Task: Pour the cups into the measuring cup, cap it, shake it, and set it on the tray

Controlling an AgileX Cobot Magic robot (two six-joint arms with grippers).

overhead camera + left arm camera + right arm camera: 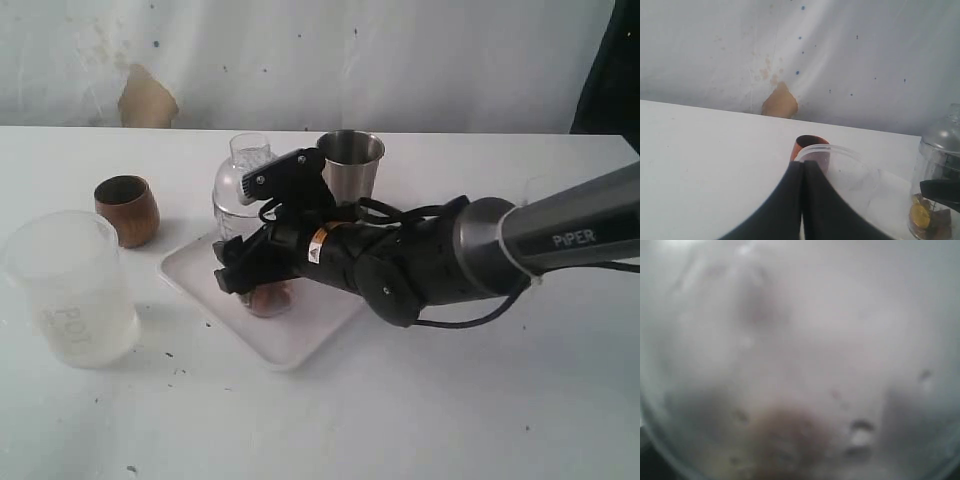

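Note:
The measuring cup (241, 182), clear with a domed cap and brown bits at its bottom, stands on the white tray (305, 335). My right gripper (250, 272) reaches across from the right, its jaws wide around the cup's lower body and closed on it. The right wrist view is filled by the blurred wall of the measuring cup (800, 340). The steel tumbler (350, 165) stands upright just behind the tray. Left of the tray sits the wooden cup (128, 210). My left gripper (802, 167) is shut on nothing, with the wooden cup (807, 145) beyond its tips.
A frosted container marked "P01" (72, 290) stands at the front left, its rim (850, 155) close in front of my left gripper. A white sheet with a brown patch (147, 100) hangs behind the table. The right arm's dark body (440, 260) lies low across the tray's right side.

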